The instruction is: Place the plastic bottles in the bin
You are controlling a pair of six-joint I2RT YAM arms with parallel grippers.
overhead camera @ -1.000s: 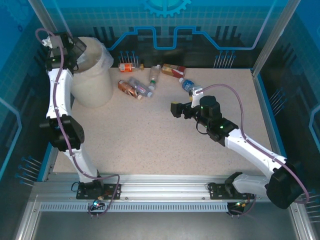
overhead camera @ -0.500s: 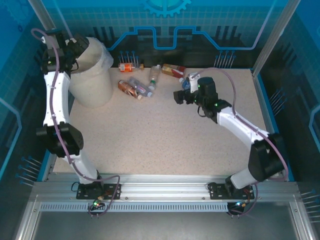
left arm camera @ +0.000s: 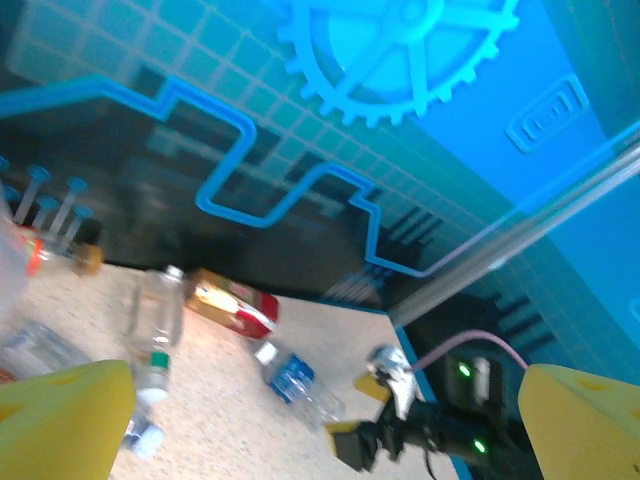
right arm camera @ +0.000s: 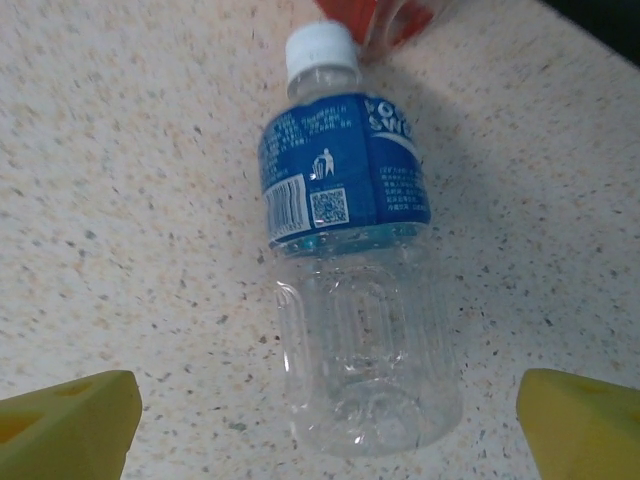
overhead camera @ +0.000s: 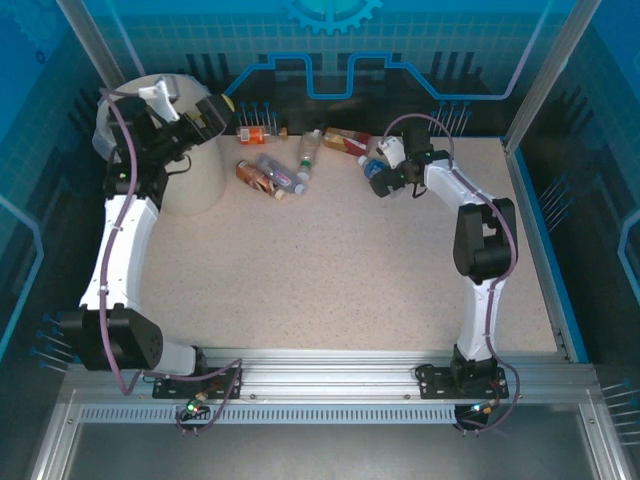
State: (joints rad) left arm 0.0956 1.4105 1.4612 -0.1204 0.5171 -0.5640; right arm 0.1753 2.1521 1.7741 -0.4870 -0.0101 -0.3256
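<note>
The bin [overhead camera: 205, 182] is seen at the far left of the worktop [overhead camera: 330, 280]. The plastic bottles [overhead camera: 272, 177] are strewn to its right along the back edge. The left pincer [overhead camera: 216, 110] is spread wide by the bin's top. The right pincer [overhead camera: 388, 180] is held wide over a blue-labelled bottle [right arm camera: 350, 260], which lies flat.

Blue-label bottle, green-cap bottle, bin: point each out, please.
blue-label bottle [right arm camera: 345, 165], right wrist view, on its blue label.
green-cap bottle [left arm camera: 157, 305], left wrist view, on its clear body.
bin [overhead camera: 197, 182], top external view, on its outer wall.
</note>
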